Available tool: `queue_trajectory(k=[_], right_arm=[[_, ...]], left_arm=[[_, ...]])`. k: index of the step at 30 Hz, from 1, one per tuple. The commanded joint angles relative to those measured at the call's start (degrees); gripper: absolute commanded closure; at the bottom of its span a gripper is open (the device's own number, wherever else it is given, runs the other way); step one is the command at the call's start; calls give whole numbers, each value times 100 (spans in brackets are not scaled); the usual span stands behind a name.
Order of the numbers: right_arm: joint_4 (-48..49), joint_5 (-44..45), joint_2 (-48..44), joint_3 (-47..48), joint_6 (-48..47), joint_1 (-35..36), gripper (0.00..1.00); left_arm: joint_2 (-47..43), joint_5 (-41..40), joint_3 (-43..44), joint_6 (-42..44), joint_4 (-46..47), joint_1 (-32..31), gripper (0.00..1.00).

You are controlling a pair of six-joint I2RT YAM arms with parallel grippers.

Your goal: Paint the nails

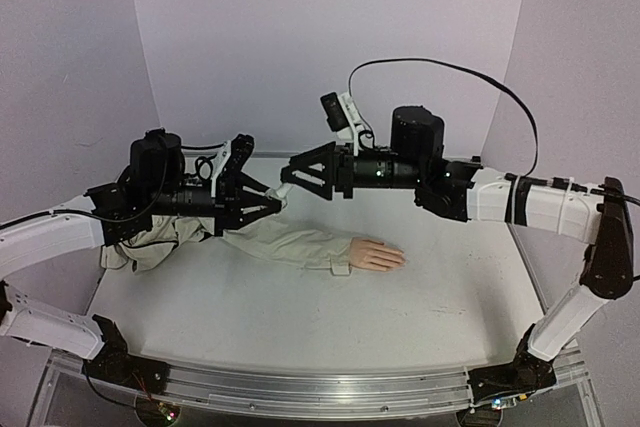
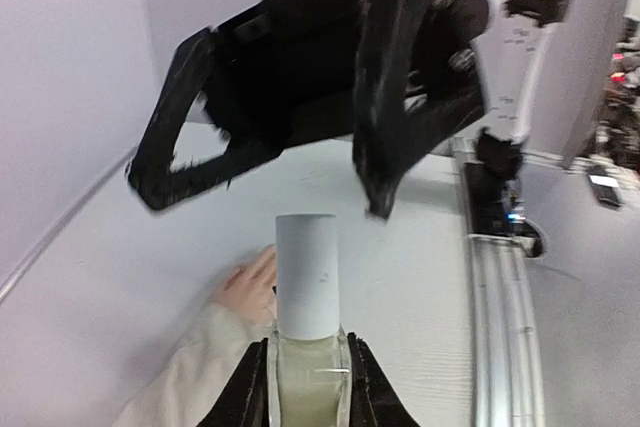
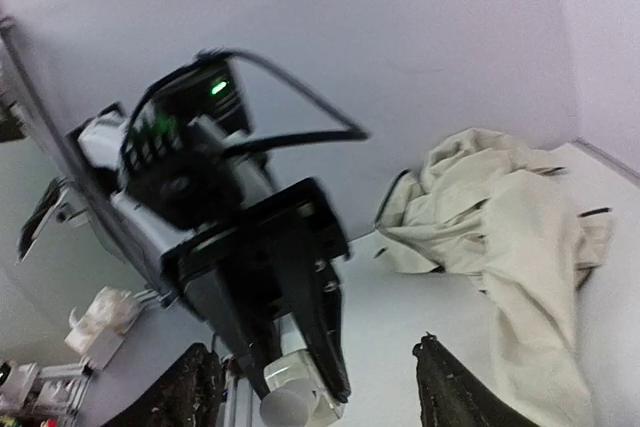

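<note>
The left gripper (image 2: 306,349) is clamping shut on the small bottle (image 2: 305,392) and holding it in the air above the sleeve (image 1: 290,242), white cap (image 2: 305,272) pointing at the right gripper (image 1: 292,179). The right gripper is standing open, jaws wide on either side of the cap, gripping nothing. The mannequin hand (image 1: 375,255) is lying flat mid-bench, with the nails (image 1: 399,259) at its end, facing the right edge of the bench (image 1: 300,337).

Risks:
- jaws closing off-centre and knocking the bottle askew
- bottle slipping in the left grip while the cap is being twisted
- contents dripping on the sleeve once open

The right gripper is blurring in the left wrist view, so the jaw-to-cap gap is hard to judge. The nails are too small to resolve. The bottle's base is hiding between the left fingers.
</note>
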Motion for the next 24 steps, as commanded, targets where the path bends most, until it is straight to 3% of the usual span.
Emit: queue_trajectory(k=[1, 4, 8, 14, 19, 24], right_arm=[[-325, 2063, -259, 504, 998, -59, 23], [-296, 2380, 22, 669, 1828, -19, 21], [-442, 2587, 655, 1373, 2240, 217, 25], [-695, 3108, 1343, 2108, 2586, 446, 33], [-703, 3134, 1697, 2434, 2702, 520, 52], [-703, 3074, 1931, 2668, 2753, 592, 61]], left_arm=[[-273, -3126, -76, 608, 346, -181, 100], [-293, -4388, -112, 832, 364, -242, 100], [-287, -4933, -105, 808, 374, -251, 100], [-340, -5098, -111, 805, 387, -262, 100], [-349, -5071, -109, 827, 385, -268, 100], [-339, -4975, -116, 834, 384, -277, 100]])
